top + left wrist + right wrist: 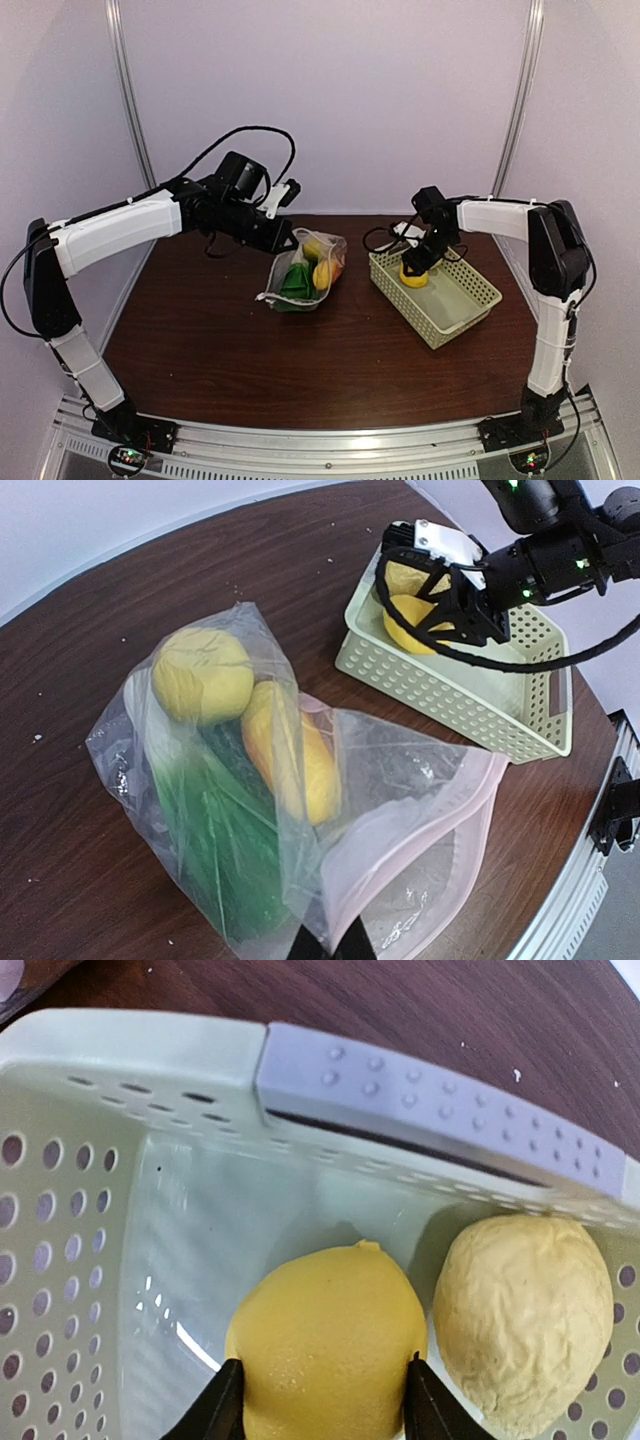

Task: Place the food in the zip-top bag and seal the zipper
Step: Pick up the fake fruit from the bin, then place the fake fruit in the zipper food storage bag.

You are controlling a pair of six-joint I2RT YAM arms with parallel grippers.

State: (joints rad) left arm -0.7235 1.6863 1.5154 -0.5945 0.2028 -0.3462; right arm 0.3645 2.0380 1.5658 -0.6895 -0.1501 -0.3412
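Note:
The clear zip-top bag (pixel 305 275) lies mid-table with its mouth open. It holds a yellow round piece (pixel 200 675), a yellow-orange piece (pixel 295 750) and the green leafy vegetable (pixel 220 830). Its pinkish zipper strip (pixel 470 800) runs along the mouth. My left gripper (pixel 325 945) is shut on the bag's mouth edge, at the bag's far left corner in the top view (pixel 288 243). My right gripper (pixel 322 1410) is down in the basket, its jaws pressed on both sides of a yellow lemon (pixel 325 1330) (pixel 413 276). A pale bumpy potato (pixel 525 1310) lies beside the lemon.
The pale green lattice basket (pixel 462 322) stands right of the bag, its near wall (pixel 450 695) close to the bag's mouth. Its handle end (pixel 430 1110) is just beyond the lemon. White walls enclose the dark wooden table (pixel 220 350).

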